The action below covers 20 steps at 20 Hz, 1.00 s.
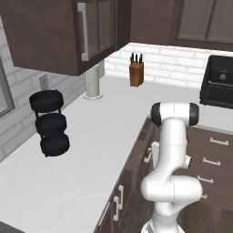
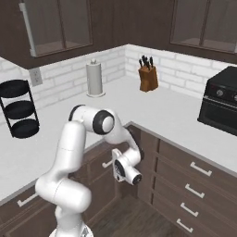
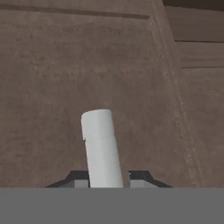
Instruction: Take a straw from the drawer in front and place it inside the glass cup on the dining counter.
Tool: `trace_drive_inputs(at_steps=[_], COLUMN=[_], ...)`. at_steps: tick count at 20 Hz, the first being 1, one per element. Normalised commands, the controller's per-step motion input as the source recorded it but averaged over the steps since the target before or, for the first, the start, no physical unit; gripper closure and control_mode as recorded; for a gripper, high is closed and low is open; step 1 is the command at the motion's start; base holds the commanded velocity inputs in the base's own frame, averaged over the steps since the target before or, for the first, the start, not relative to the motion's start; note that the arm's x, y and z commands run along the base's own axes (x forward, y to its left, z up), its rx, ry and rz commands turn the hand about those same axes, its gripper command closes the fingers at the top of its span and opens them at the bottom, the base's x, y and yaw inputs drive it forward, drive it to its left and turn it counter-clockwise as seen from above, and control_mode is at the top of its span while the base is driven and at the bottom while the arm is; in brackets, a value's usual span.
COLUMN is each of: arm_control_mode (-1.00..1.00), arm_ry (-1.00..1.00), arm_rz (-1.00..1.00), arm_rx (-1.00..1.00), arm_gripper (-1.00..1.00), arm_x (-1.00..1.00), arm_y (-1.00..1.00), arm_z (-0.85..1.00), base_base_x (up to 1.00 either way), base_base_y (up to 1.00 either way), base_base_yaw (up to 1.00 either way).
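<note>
One long white wall counter (image 1: pixel 68 182) is running well above the fingers, carrying a knife block (image 2: pixel 148 76) and a paper towel roll (image 2: pixel 94 78) far beyond them. Below it, the white arm (image 2: pixel 69 148) is bending down so that the gripper (image 3: pixel 109 178) is facing the dark brown cabinet fronts.

Straight ahead of the fingers, the flat wooden front of the drawer (image 3: pixel 52 87) is standing closed. Its pale metal bar handle (image 3: pixel 101 144) is sitting between the two dark fingertips (image 3: pixel 78 178), which are flanking it closely on either side. Whether they are already pressing on the bar or just short of it, I cannot tell.

Judging by the task, the straw is probably lying inside this closed drawer, behind the front that the fingers are facing, so the drawer is needing to come out first. The handle is looking stiff and solid, good for a firm pull.

The straw will likely be very light, slim and slick, apt to roll or slip, and easy to crush. Pinching it gently across its width, near the middle, should keep it balanced.
</note>
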Motion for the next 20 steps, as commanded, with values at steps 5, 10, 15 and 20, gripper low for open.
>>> trace_drive_inputs(at_steps=[5, 10, 15, 20], arm_control_mode=[-1.00, -1.00, -1.00, -1.00], arm_ry=[0.08, 0.08, 0.12, 0.11], arm_rz=[-0.03, 0.00, -0.01, 0.00], arm_rx=[0.07, 0.03, 0.00, -0.13], arm_gripper=[1.00, 1.00, 1.00, -1.00], arm_x=[-0.91, -0.89, -0.69, -0.02], arm_y=[-0.65, -0.64, -0.46, 0.01], arm_z=[-0.08, -0.04, -0.10, -0.30], base_base_x=[0.00, 0.00, 0.00, 0.00], base_base_y=[0.00, 0.00, 0.00, 0.00], base_base_yaw=[0.00, 0.00, 0.00, 0.00])
